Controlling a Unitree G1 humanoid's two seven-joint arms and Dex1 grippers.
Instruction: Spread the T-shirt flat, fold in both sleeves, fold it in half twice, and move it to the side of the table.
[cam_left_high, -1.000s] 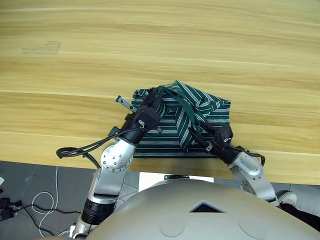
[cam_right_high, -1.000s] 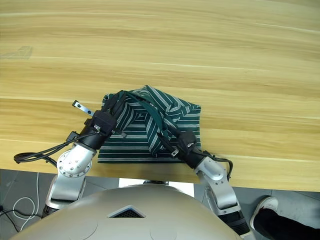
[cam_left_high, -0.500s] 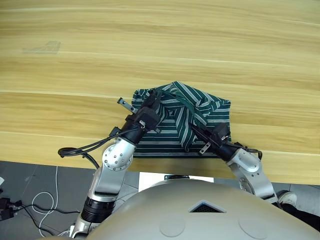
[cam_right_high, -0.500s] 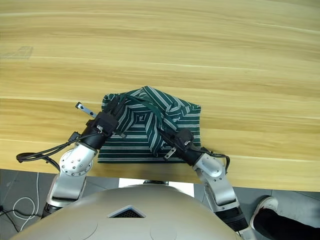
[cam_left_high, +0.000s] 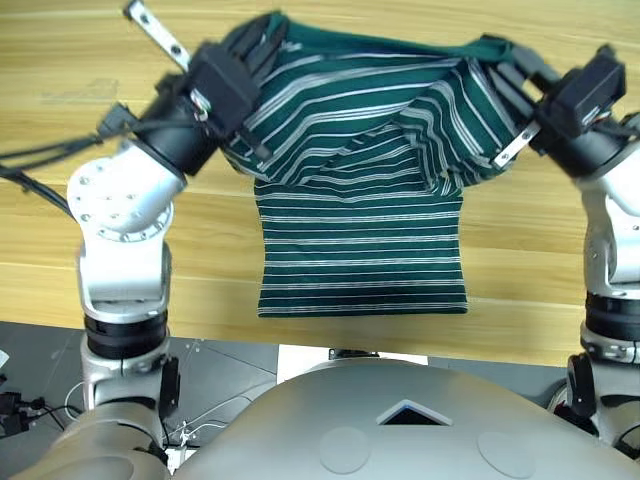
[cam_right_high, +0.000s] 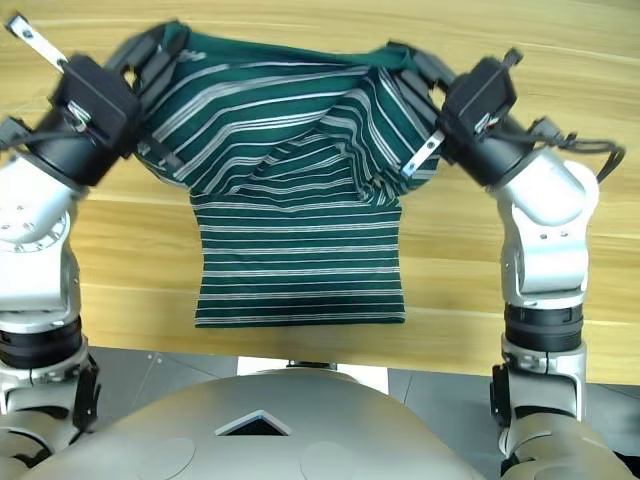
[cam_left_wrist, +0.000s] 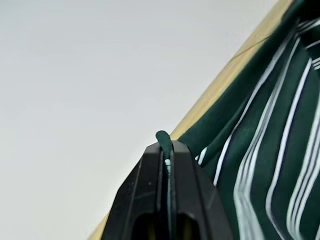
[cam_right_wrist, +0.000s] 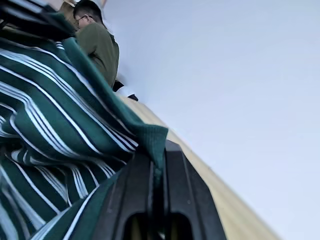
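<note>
At the near edge of the tabletop (cam_left_high: 560, 300), about midway along it, the straight hem of the striped T-shirt (cam_left_high: 360, 250) is seen; whether it rests on the wood cannot be told. From there the cloth is drawn upward and outward, sagging in folds at the middle. Its upper corners are pinched in the left gripper (cam_left_wrist: 165, 150) and the right gripper (cam_right_wrist: 159, 167), each clamped tight on fabric. Spreading is judged under way; flat laying, sleeves, both half-folds and the move aside remain.
</note>
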